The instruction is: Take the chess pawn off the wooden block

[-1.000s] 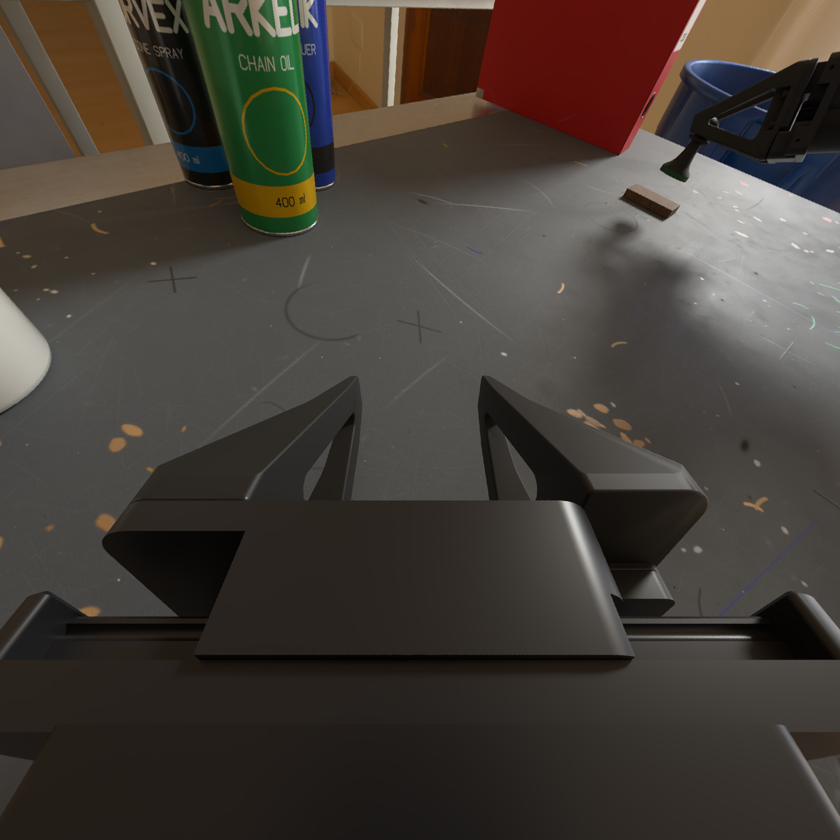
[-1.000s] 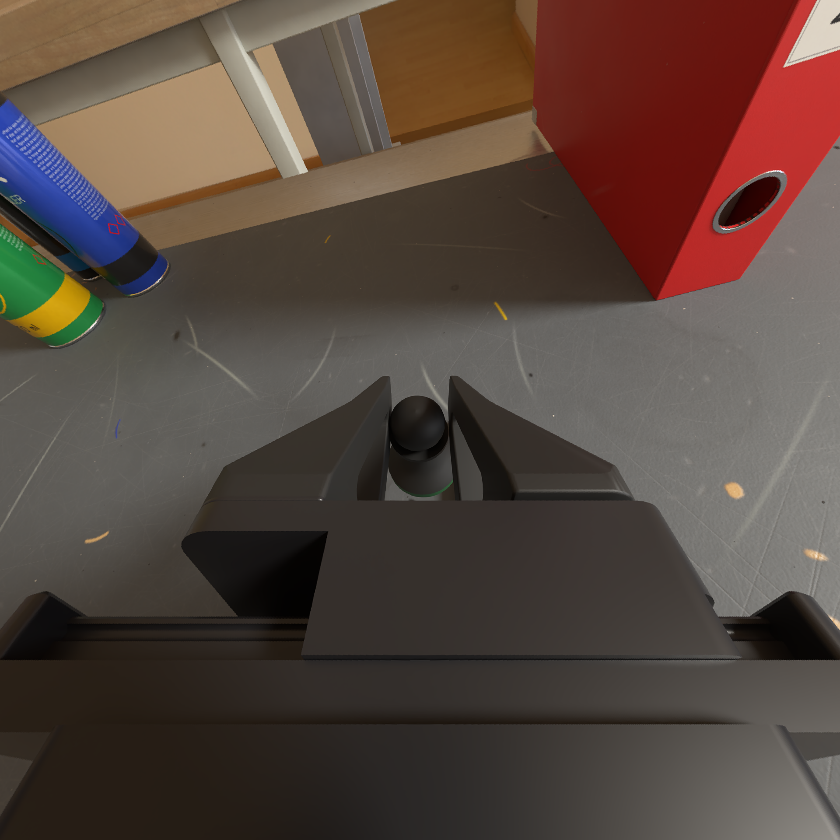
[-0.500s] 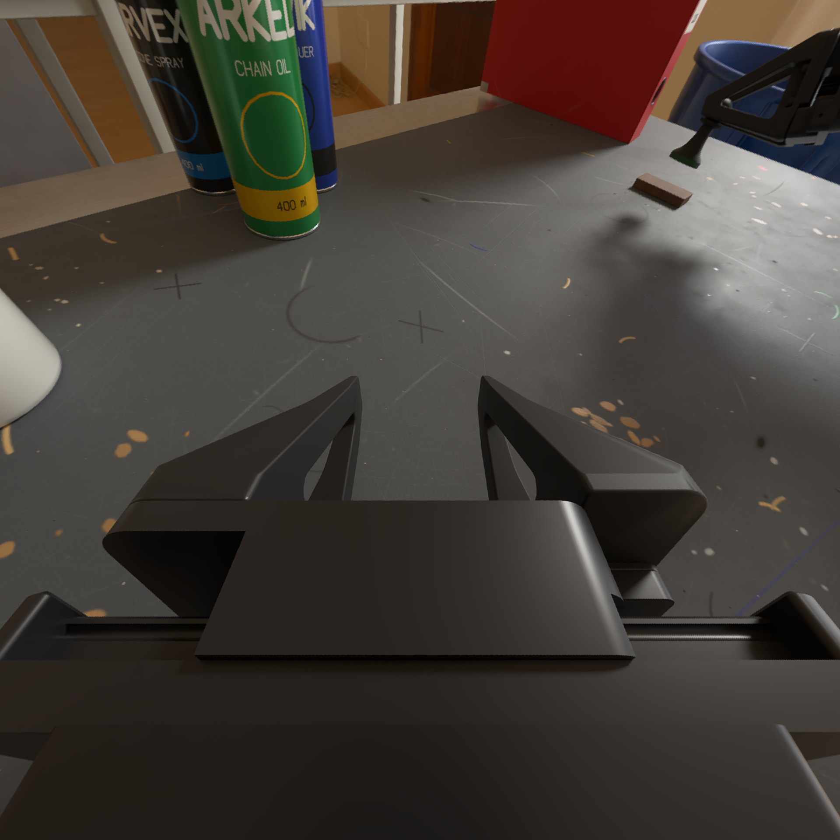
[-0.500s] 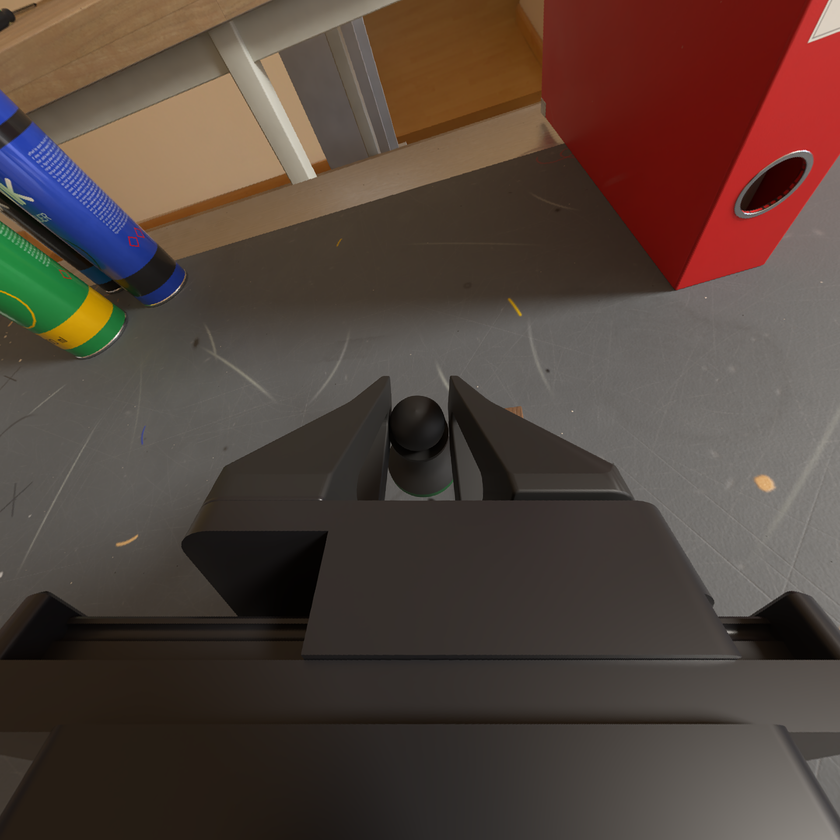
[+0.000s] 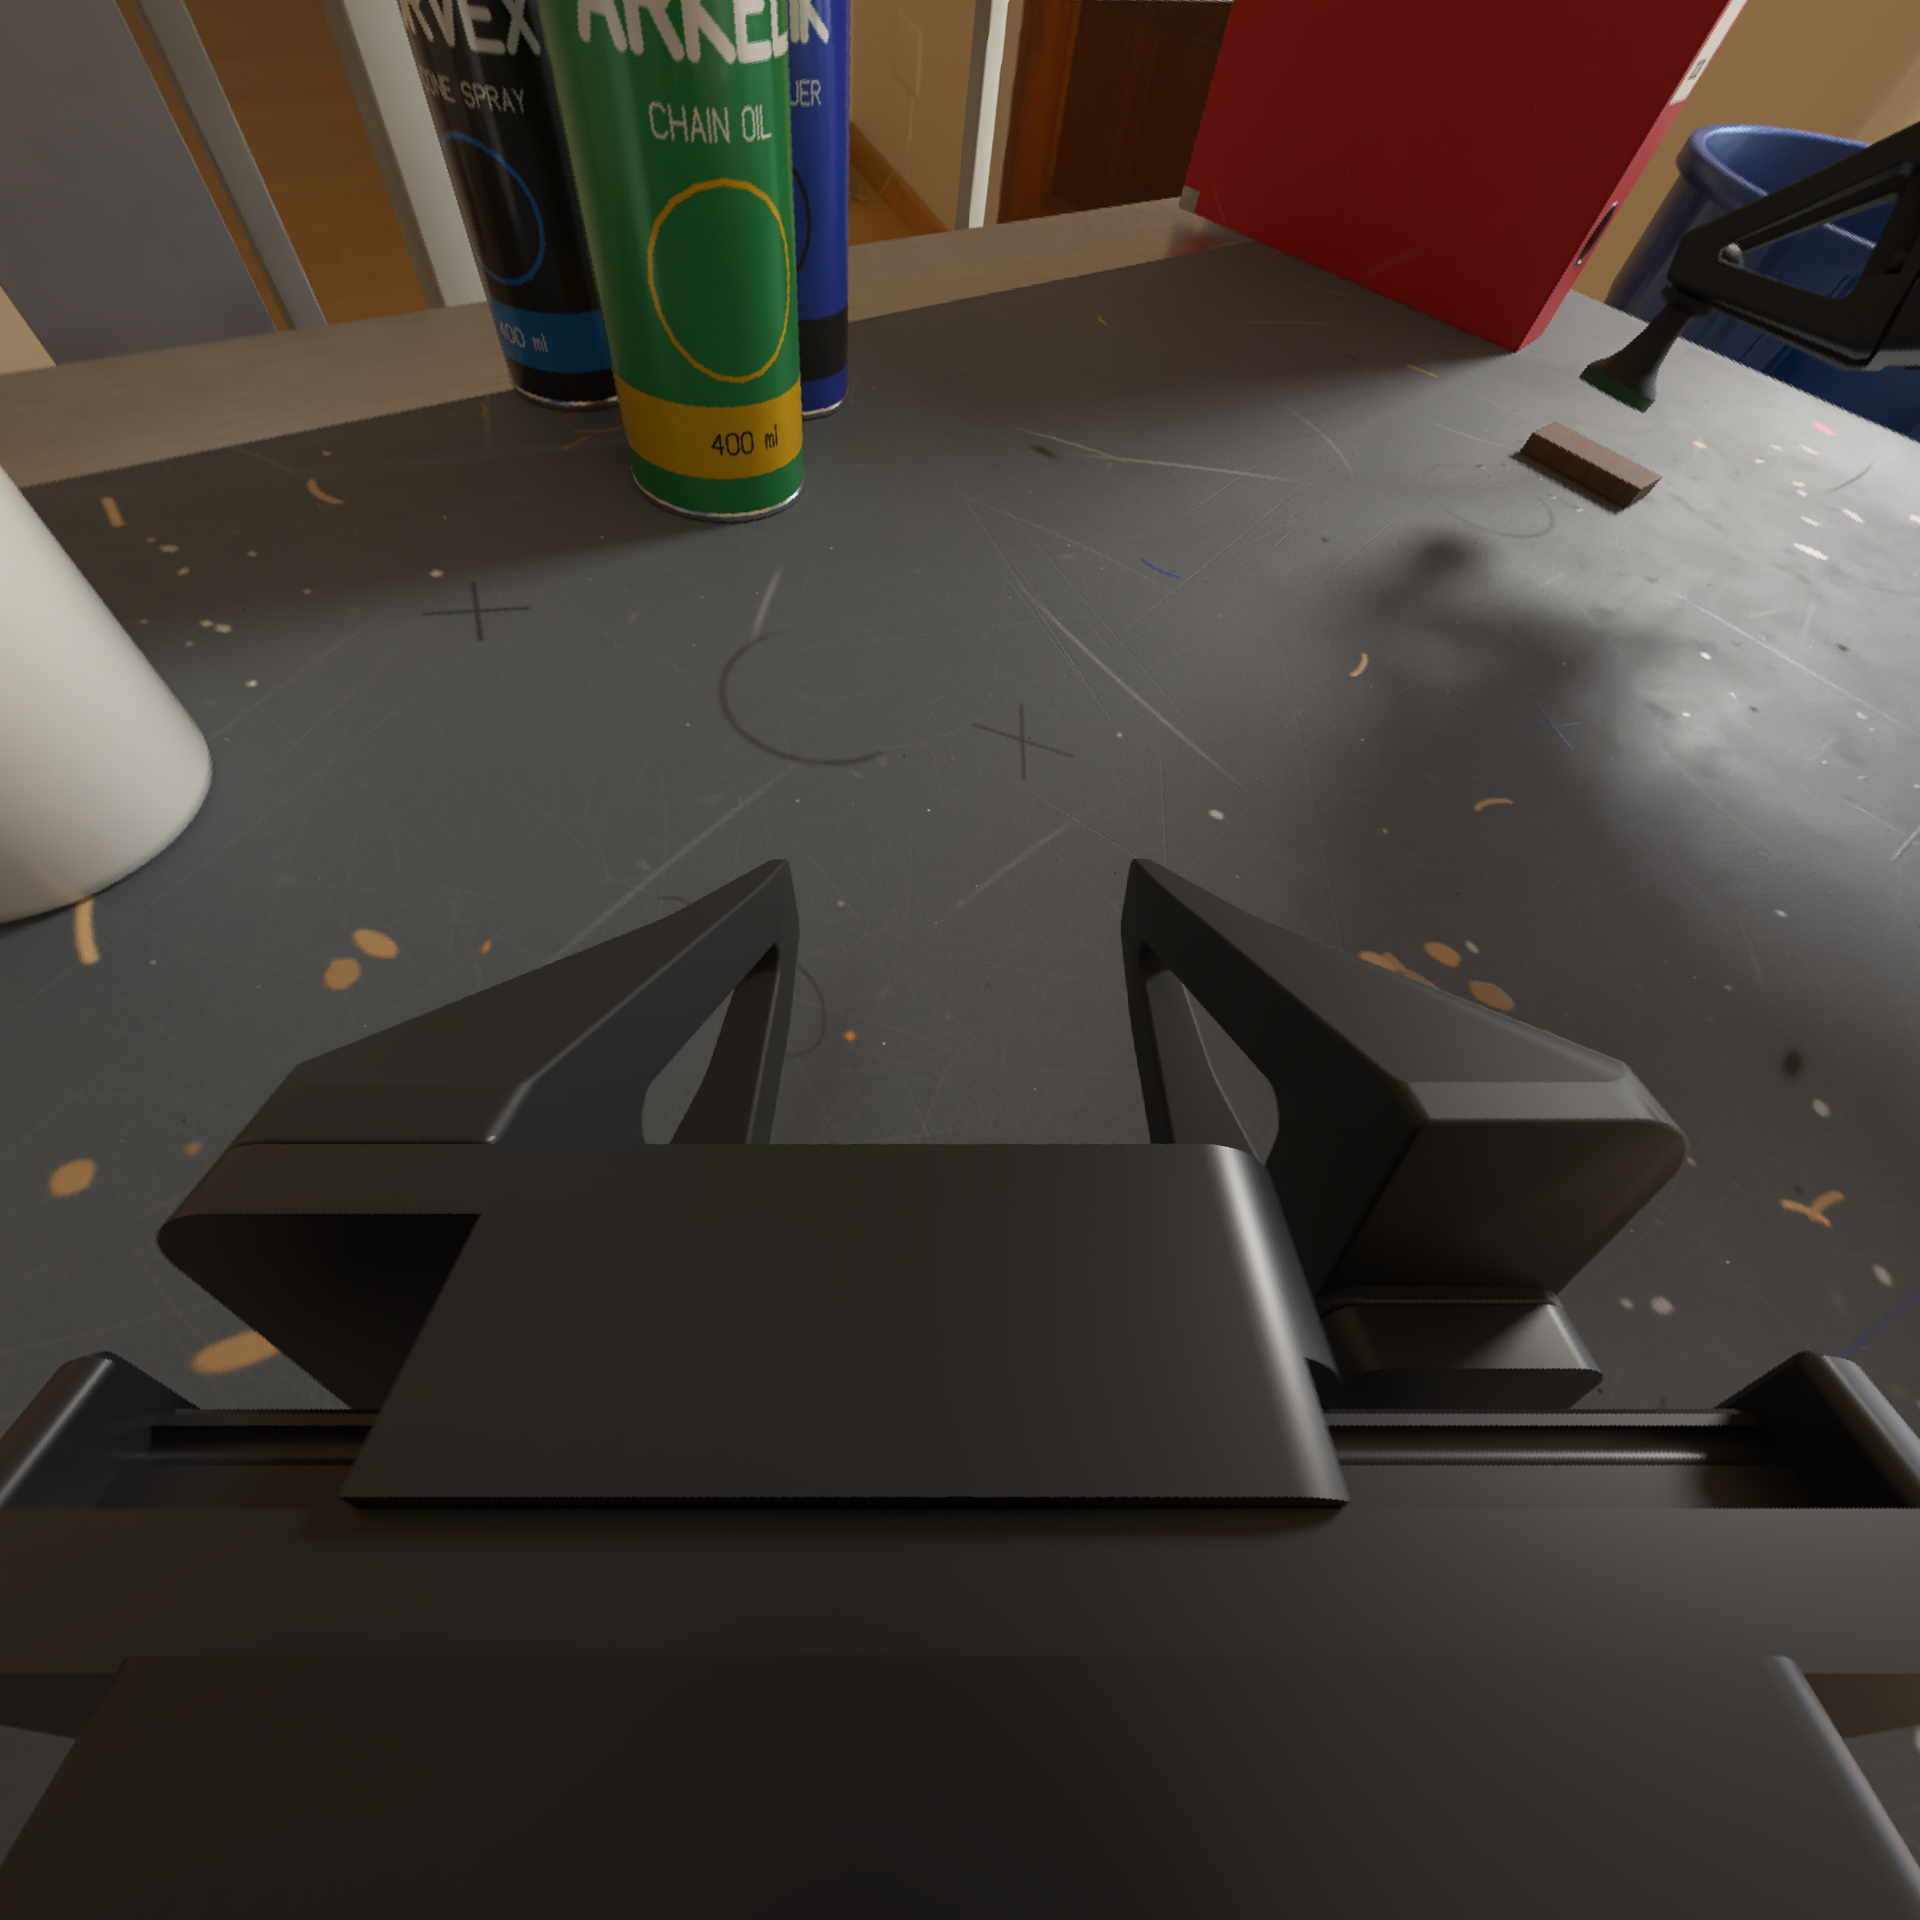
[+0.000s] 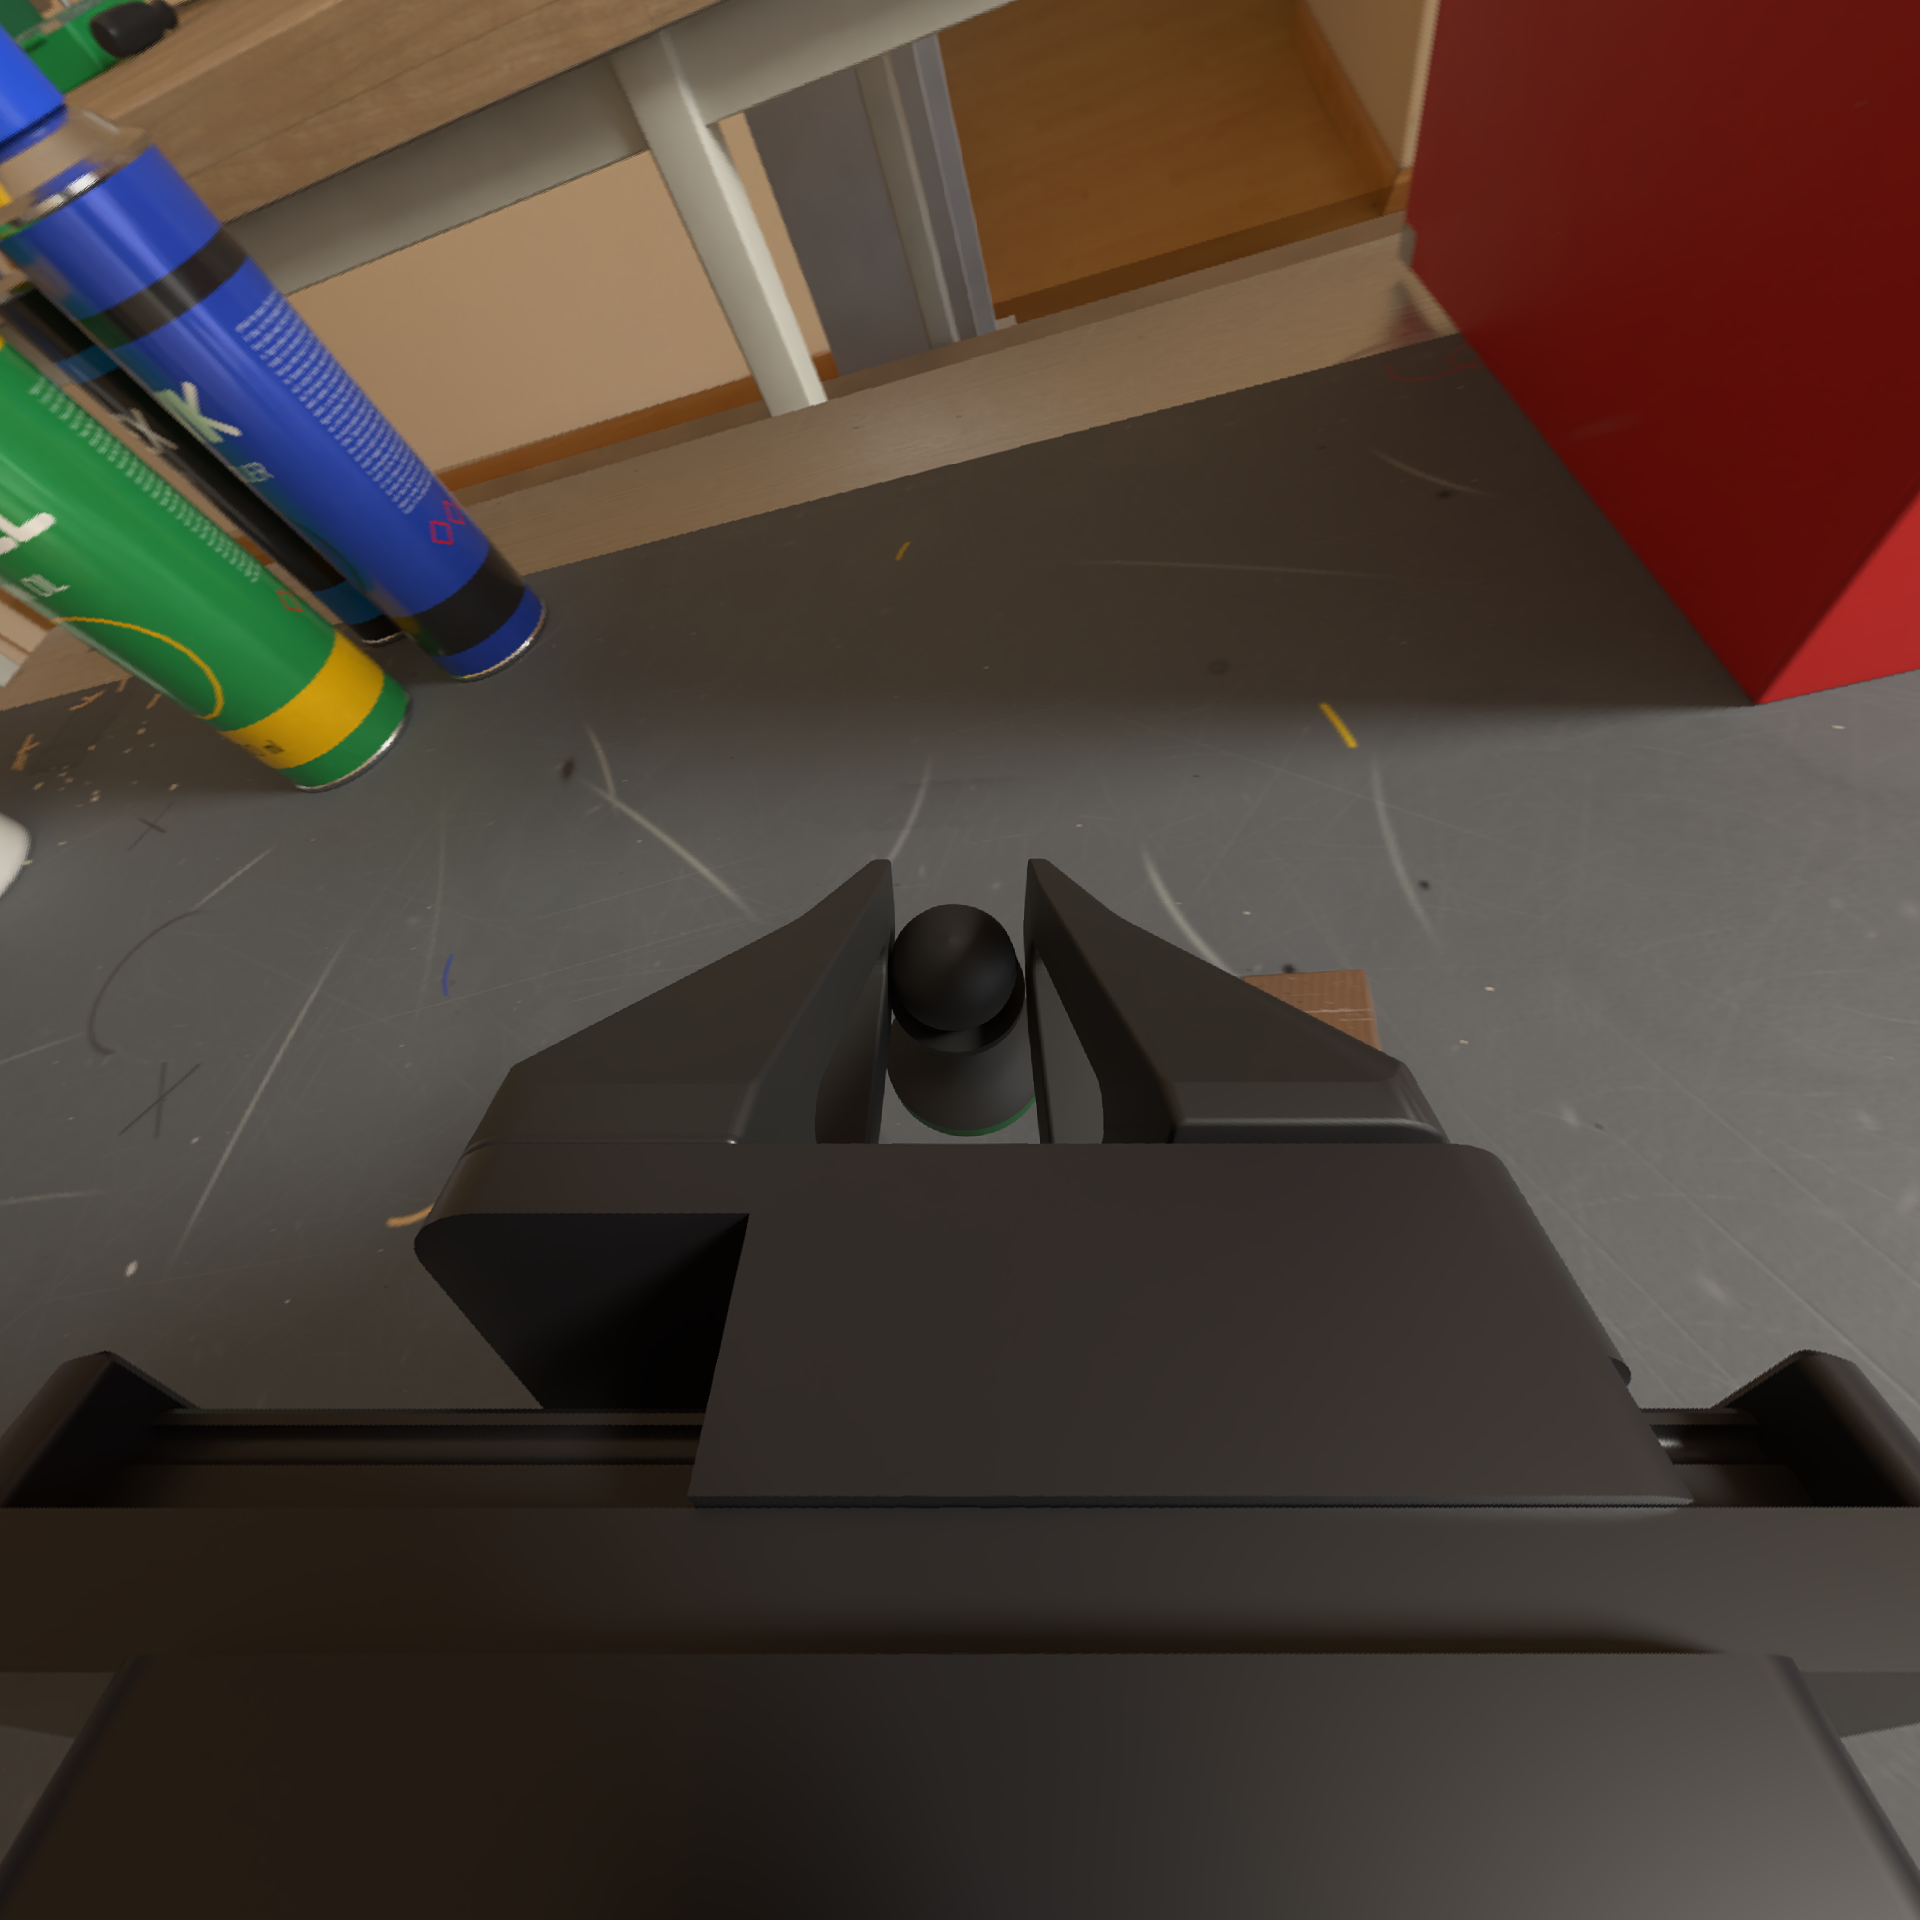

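I've got the pawn clamped in the right gripper, lifted clear of the wood block near the bench far-right corner. Left gripper spread, empty. Red binder & spray cans line the far edge.

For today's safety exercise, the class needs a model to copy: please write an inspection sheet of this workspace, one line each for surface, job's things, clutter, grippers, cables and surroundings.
Surface: grey table, scratched, paint-flecked, with pencilled crosses and an arc.
Job's things: black pawn held above the table; block lies flat, bare.
Clutter: green can, black can and blue can upright together; red binder standing; white object at left edge.
Grippers: left gripper open, empty; right gripper shut on the pawn.
Cables: nothing seen.
Surroundings: wooden table edge, white frame legs, blue bin.
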